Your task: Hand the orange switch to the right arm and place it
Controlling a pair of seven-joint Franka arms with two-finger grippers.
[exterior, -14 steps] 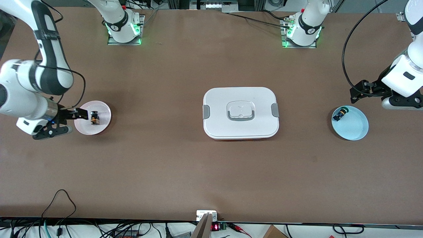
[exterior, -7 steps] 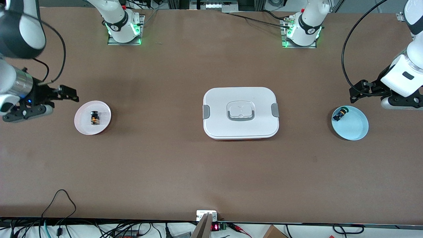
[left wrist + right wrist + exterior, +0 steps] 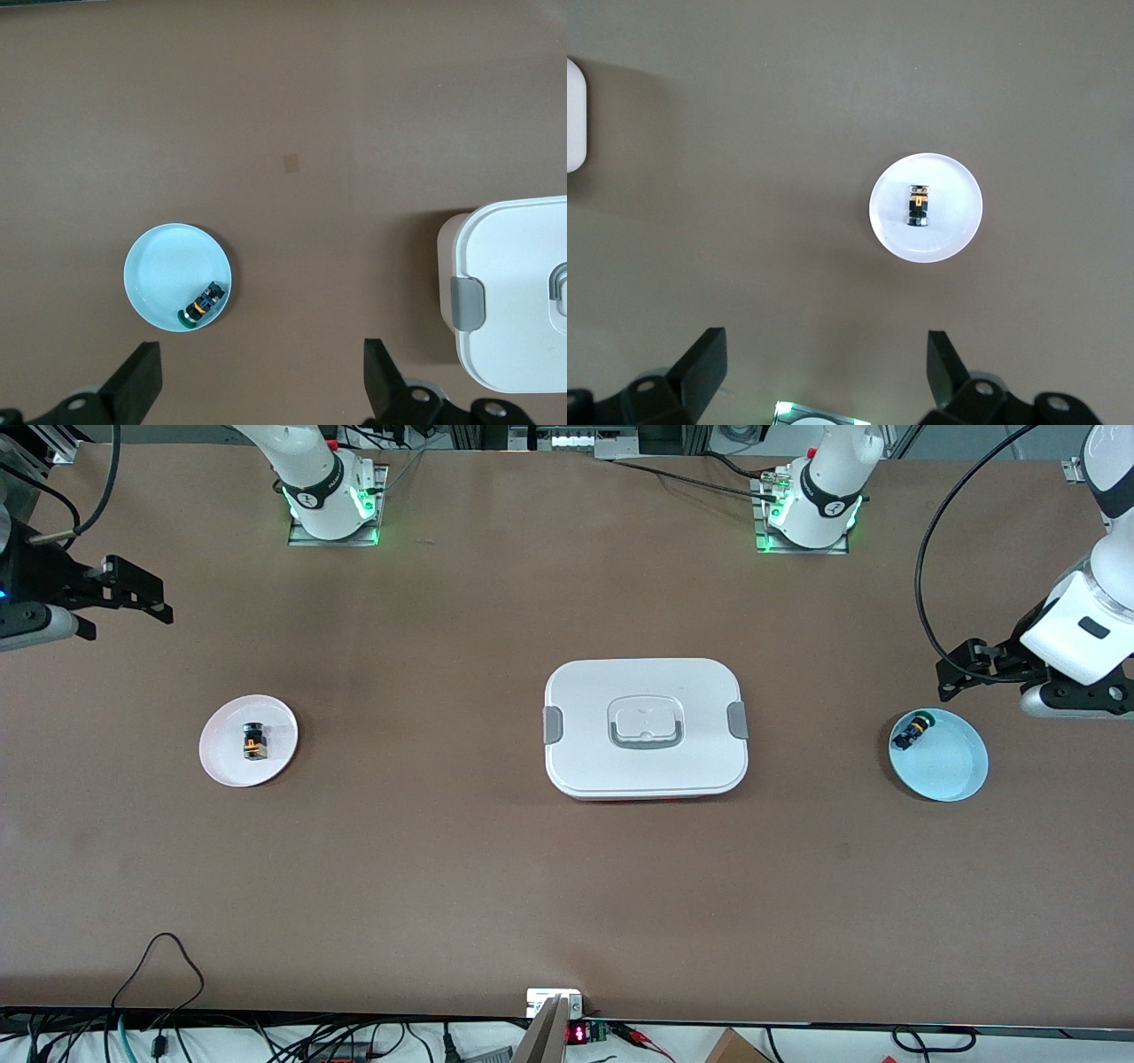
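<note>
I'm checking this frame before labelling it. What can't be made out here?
- White lidded box: contents hidden by its closed lid, every view.
- Right gripper: arm cut off by the front view's edge.
- Orange switch on the pink plate: too small to read markings.
- Green-capped switch in the blue dish: likewise.

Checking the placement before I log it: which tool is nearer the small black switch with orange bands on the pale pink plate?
Right. The right tool is up over bare table toward that plate's end; the left tool waits above the light blue dish at the opposite end.
</note>
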